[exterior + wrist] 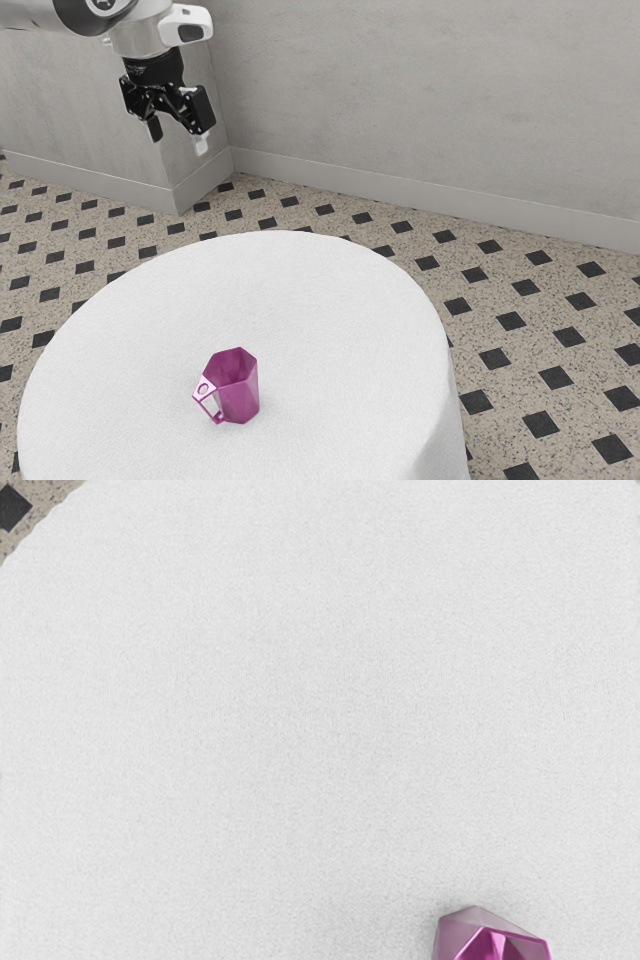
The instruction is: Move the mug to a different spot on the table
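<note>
**Jaws apart and empty, high above the bench; mug upright near the bench's middle**

The jaws stand apart with nothing between them, hanging high at the exterior view's upper left under the white robot arm, well apart from the mug.

The round white bench has a matte, faintly grainy top, and the mug is the one thing seen on it. Around the bench runs a speckled beige floor with small black diamond tiles. Behind it rises a grey concrete wall with a pale skirting strip along its foot, and a square grey wall column juts out at the exterior view's left, behind the arm.

The arm is cut off by the picture's upper left corner, and the bench's near rim by its lower edge. In the wrist view the bench top takes up nearly the whole picture, with a sliver of floor at one corner. There the mug is cut off by the frame, so its handle cannot be made out.

The small magenta faceted mug stands near the bench's middle, a little toward the exterior view's left. It is upright, long axis vertical, mouth up. Its angular handle points toward the exterior view's lower left.
</note>
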Robot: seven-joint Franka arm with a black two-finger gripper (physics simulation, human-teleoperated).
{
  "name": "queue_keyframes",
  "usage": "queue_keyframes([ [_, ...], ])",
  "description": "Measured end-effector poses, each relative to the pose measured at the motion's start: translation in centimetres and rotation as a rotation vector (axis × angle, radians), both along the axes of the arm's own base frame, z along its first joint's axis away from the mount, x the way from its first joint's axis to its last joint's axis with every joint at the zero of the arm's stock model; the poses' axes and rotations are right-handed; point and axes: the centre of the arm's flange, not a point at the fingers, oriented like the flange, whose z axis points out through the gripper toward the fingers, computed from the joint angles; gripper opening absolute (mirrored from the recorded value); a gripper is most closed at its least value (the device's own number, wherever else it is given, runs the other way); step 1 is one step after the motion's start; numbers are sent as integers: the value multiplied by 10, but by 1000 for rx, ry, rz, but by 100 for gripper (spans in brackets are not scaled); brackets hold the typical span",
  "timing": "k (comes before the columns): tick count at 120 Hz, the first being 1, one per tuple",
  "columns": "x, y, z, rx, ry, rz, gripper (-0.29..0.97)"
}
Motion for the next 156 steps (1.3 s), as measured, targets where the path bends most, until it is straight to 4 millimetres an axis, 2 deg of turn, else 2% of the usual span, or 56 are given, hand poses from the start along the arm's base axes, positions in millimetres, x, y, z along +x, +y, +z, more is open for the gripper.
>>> queue_keyframes([
  [34,1,-1,-1,-25,2,-13,68],
  [52,-8,0,3,-7,12,-23,68],
  [58,-11,1,-7,5,36,-28,68],
  [68,-20,0,-38,20,85,-43,68],
  [76,-36,-9,-62,29,109,-73,68],
  [90,-68,-22,-84,33,96,-119,68],
  [105,-80,-24,-125,-1,101,-133,68],
  [122,-111,-29,-158,-32,78,-119,68],
  [148,-129,-42,-213,-89,78,-65,68],
  [156,-134,-58,-225,-84,85,-69,68],
])
